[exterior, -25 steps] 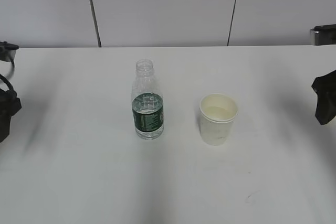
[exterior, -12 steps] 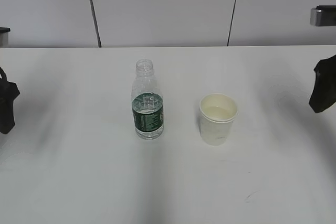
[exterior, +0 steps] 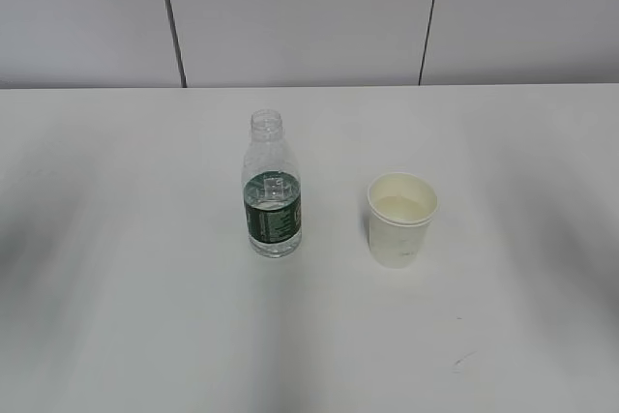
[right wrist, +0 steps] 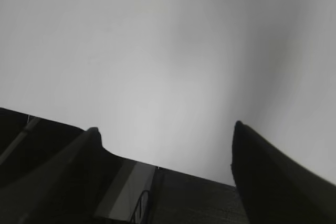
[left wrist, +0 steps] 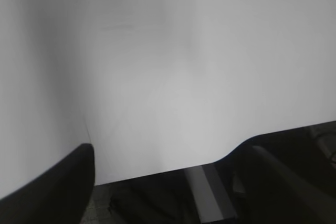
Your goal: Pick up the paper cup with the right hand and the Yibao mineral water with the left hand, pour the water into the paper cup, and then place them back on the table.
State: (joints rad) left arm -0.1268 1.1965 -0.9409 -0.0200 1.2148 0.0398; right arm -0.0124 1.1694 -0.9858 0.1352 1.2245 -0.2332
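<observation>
Your exterior view looks down at a slant from in front of the table (exterior: 116,336), facing the panelled back wall (exterior: 300,16), and takes in only part of the tabletop, with its back edge; neither arm shows in it. Your left wrist view looks past the left hand (left wrist: 163,182), its two fingers spread at the bottom corners, onto bare tabletop ahead of them and the table's edge just under them, seen close. Your right wrist view does the same past the right hand (right wrist: 165,145), fingers apart, with white surface beyond them and the edge below. All three views share only the plain white tabletop.
</observation>
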